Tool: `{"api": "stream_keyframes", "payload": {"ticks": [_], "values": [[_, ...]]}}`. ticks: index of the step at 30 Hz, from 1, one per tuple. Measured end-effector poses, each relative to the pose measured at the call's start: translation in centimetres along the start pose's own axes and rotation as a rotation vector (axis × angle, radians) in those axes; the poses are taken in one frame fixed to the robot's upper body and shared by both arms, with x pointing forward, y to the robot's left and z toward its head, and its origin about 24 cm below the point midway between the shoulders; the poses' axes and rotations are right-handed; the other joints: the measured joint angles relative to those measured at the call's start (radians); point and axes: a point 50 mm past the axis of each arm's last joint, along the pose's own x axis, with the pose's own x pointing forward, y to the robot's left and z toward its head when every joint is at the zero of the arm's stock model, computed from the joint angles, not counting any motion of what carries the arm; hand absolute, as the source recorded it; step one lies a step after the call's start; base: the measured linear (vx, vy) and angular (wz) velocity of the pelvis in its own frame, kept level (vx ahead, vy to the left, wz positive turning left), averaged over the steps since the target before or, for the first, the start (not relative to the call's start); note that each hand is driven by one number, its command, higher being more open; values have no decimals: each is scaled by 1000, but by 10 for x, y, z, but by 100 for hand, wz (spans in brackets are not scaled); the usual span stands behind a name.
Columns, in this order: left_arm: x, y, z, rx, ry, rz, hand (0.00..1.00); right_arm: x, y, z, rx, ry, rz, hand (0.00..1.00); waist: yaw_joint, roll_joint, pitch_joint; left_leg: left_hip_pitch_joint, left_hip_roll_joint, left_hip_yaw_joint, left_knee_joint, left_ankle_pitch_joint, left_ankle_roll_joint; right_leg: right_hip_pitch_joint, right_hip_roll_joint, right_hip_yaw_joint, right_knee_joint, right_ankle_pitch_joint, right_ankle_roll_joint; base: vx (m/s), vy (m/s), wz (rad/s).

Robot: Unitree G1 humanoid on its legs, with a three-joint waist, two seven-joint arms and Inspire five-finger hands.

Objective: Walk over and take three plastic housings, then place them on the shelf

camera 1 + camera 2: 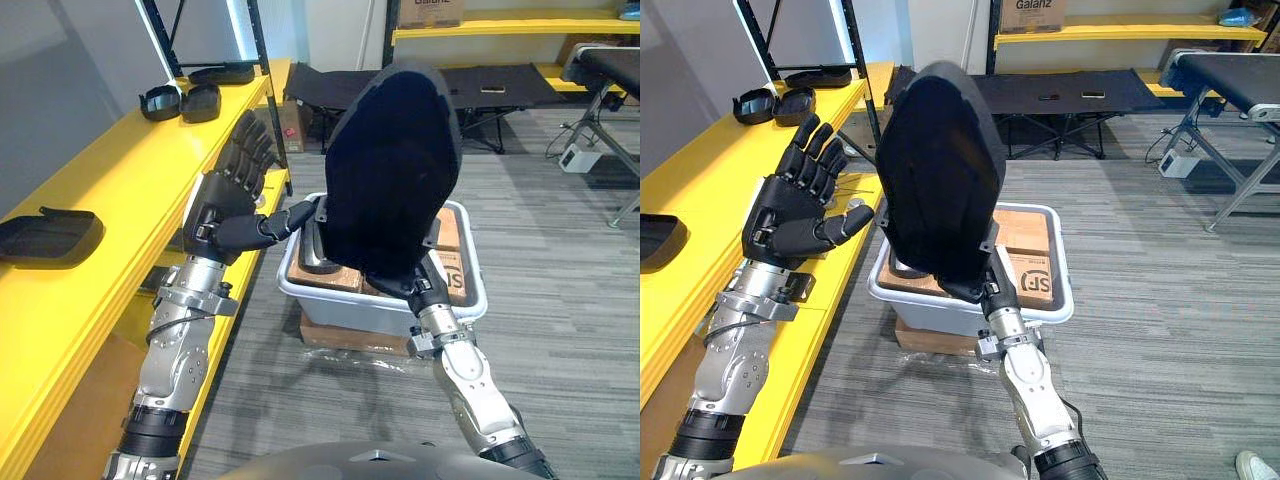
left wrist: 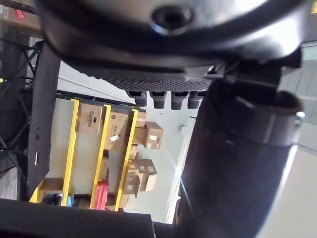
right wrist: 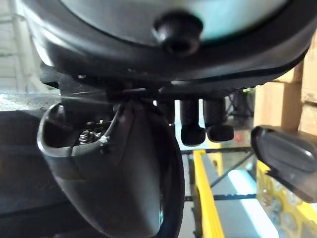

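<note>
R hand [image 3: 193, 126] mostly behind housing [image 1: 390, 170] (eye views), bin [image 1: 470, 300] part-hidden

The left arm [image 1: 735, 345] and right arm [image 1: 1032, 385] are silver-grey metal in jointed segments, each ringed by a black band well below the fingers [image 1: 808, 150]. The left hand [image 1: 790, 215] is matte black with a dark-tipped thumb beside the fingers; the right hand [image 1: 992, 280] is dark too.

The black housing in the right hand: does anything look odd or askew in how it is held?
Yes. The black housing stands almost upright above the grey bin, held only at its bottom edge by the right hand. Such a low grip on a tall part looks unsteady. The left hand is open, touching nothing.
</note>
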Motion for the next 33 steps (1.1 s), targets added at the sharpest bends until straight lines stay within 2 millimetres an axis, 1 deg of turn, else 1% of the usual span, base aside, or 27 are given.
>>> {"api": "stream_keyframes", "payload": {"ticks": [3, 11, 14, 18, 20, 28, 33], "values": [[0, -2, 0, -8, 0, -41, 100, 1, -2, 5, 5, -30, -14, 0, 0, 0, 0, 0, 0, 0, 0, 0, 0, 0, 0, 0, 0, 0, 0, 0, 0, 0], [-1, -14, -6, -67, 14, -161, 100, 1, -7, 6, 9, -39, -71, 0, -2, 0, 0, 1, 0, 1, 0, -1, 0, 0, 0, 2, 0, 0, 0, 0, 0, 0], [-1, -15, -8, -72, 23, -185, 100, 2, -10, 7, 18, -45, -107, 0, -3, 0, 0, 1, 0, 2, 0, -1, 0, 0, 0, 2, 0, 0, 0, 0, 0, 0], [-4, -13, -15, -85, 68, -187, 100, 3, -16, 9, 43, -54, -136, 0, -3, 0, 0, 1, 0, 2, 0, -1, 0, 0, 0, 2, 0, 0, 0, 0, 0, 0], [-5, -16, -18, -94, 76, -200, 100, 3, -17, 9, 55, -54, -142, 0, -2, 0, 0, 1, 0, 2, 0, -1, 0, 0, 0, 2, 0, 0, 0, 0, 0, 0], [-5, -24, -22, -114, 92, -239, 100, 4, -14, 9, 103, -59, -109, 0, -1, 0, 0, 1, 0, 2, 0, -1, 0, 0, 0, 2, 0, 0, 0, 0, 0, 0], [-5, -25, -23, -117, 96, -229, 100, 4, -2, 8, 116, -50, -28, 0, -3, 2, 0, 1, 0, 2, 1, -1, 0, 0, 0, 2, 0, 0, 0, 0, 0, 0]]}}
